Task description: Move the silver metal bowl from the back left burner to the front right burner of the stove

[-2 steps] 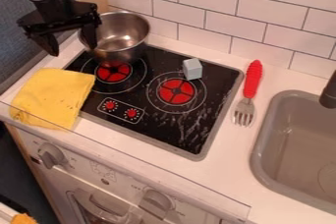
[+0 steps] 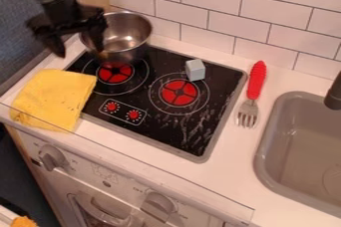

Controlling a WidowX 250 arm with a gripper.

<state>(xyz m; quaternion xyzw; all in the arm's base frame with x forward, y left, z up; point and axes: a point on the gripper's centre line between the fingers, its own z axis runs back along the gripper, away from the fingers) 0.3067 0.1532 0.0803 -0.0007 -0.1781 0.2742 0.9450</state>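
Pot (image 2: 125, 46) sits on stove (image 2: 221, 85); gripper (image 2: 80, 53) nearby, fingers (image 2: 56, 46) apart.

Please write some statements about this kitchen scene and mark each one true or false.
1. The yellow cloth lies beside the metal pot's right side. False: it lies at the left side of the stove.
2. The small block is on the stove. True.
3. The fork lies in the sink. False: it lies between stove and sink.
4. The pincer is open, near the metal pot. True.
5. The fork has a red handle. True.
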